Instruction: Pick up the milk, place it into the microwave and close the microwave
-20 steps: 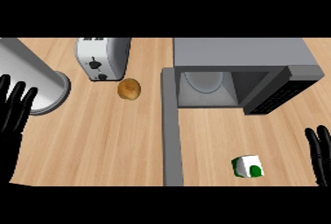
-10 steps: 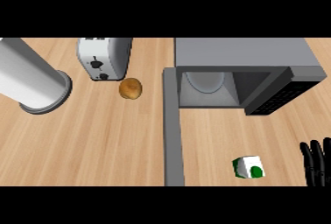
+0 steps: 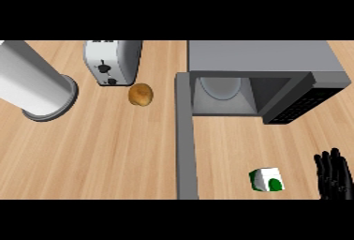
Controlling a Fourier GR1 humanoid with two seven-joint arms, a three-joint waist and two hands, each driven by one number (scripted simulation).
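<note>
— Where is the right hand (image 3: 335, 176), and what is it doing?

— It shows at the lower right edge of the head view, fingers straight and pointing up, spread a little. It holds nothing and touches nothing. The left hand does not show.

— And the milk (image 3: 266, 180)?

— A small white carton with green marks, lying on the counter (image 3: 117, 154) near the bottom edge, just left of the hand but apart from it. It sits tilted, one corner turned toward the view.

— The microwave (image 3: 266, 77)?

— Grey, at the upper right. Its door (image 3: 184, 136) is swung wide open and runs as a long grey bar down the middle of the view, ending left of the milk. Inside, a round pale turntable shows; the dark control panel is at the right.

— The rest of the surface?

— Light wood. A toaster (image 3: 112, 61) stands at the top, a brown potato (image 3: 140, 94) just below it, and a tall white cylinder (image 3: 34, 82) at the left.
</note>
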